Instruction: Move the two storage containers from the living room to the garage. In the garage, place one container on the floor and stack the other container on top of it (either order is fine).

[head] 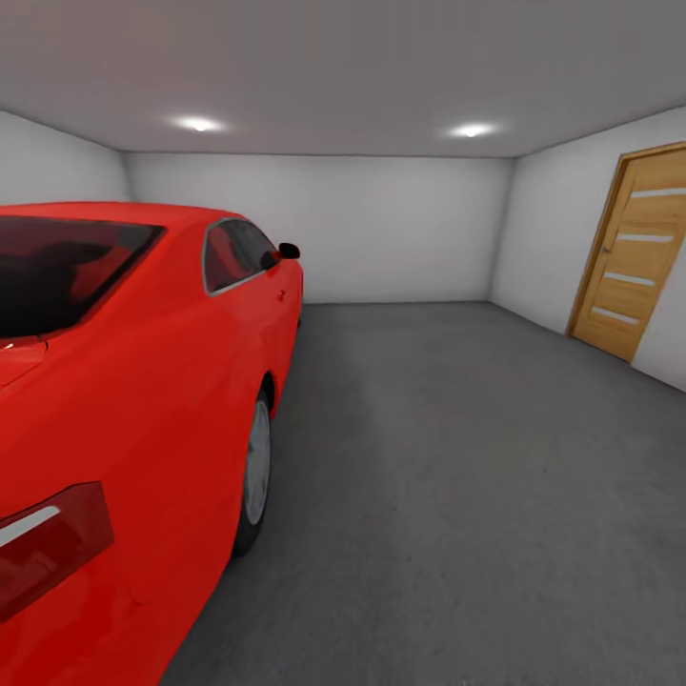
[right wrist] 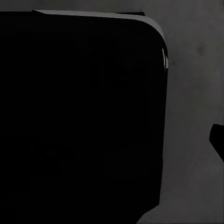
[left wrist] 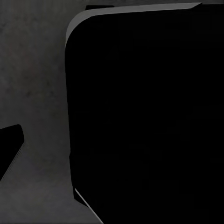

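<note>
You were looking into the bare grey-walled garage: the glossy red car filled the left half of the head frame, the rough dark grey concrete floor ran open through the centre and lower right, and a light wood panelled door stood at the right edge. The two orange-red bins were not in sight, so you could not place them from here. Both wrist frames showed a big black rounded body over grey floor; whether either gripper's fingers were apart or together you could not tell. Judging by the task, such plain smooth-walled bins should be stiff, light, rather slippery, best taken by opposite rims
</note>
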`<state>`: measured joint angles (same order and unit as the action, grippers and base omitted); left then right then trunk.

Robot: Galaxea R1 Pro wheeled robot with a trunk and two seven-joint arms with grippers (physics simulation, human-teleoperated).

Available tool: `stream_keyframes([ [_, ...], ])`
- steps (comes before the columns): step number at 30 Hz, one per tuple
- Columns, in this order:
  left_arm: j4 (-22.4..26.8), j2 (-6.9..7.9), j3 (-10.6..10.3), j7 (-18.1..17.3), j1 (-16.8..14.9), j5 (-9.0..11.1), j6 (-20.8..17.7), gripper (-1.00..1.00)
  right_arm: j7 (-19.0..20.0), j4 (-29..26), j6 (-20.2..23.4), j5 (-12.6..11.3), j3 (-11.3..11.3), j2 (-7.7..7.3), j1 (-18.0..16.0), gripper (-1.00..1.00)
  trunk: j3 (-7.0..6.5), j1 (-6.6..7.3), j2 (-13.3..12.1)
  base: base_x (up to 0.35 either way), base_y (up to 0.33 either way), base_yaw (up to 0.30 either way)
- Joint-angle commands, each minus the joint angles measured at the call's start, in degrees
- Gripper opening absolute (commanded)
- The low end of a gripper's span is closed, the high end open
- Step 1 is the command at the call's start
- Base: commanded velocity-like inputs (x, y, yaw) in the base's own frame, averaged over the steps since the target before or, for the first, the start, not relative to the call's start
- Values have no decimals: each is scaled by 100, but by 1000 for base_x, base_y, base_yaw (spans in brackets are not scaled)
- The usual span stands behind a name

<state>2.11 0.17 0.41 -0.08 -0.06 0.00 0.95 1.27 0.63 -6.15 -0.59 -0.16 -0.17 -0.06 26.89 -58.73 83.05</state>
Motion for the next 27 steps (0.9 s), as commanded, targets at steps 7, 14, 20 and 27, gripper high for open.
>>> stream_keyframes([
  [7,0,1,3,0,3,0,10,100,14,7,-27,11,4,-1,-3,100,4,0,2,0,0,-293],
  [14,0,1,3,1,-2,0,10,100,13,7,-27,-5,0,-2,-3,100,4,0,2,0,0,-293],
  [20,0,1,3,-1,-1,0,10,100,13,7,-34,11,1,0,-3,100,4,0,2,0,0,-293],
  [27,0,1,3,-1,2,0,10,100,13,7,-36,12,2,-1,-3,100,4,0,2,0,0,-293],
])
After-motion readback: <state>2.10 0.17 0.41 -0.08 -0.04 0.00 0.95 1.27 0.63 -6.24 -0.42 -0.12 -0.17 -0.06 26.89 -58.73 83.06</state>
